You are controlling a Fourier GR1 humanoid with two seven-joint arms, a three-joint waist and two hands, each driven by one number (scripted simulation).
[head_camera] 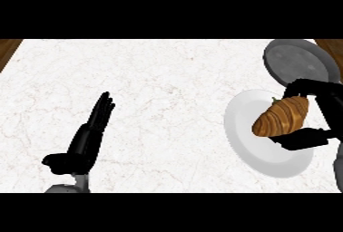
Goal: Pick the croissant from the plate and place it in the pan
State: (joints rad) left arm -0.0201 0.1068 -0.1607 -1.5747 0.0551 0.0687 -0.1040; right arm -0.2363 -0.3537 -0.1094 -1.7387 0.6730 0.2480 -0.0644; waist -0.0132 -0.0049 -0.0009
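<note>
A brown striped croissant (pixel 281 118) lies over the white plate (pixel 258 149) at the right of the counter. My right hand (pixel 315 113) is curled round it, fingers at its upper end and thumb under its lower end. Whether it is lifted off the plate I cannot tell. The grey pan (pixel 295 59) stands just beyond the plate, at the far right corner. My left hand (pixel 90 136) shows at the lower left, open with fingers straight and pointing up, resting.
The white marble counter (pixel 161 90) spreads wide between the two hands. Brown wood shows at both far corners, beyond the counter's edges (pixel 8 50).
</note>
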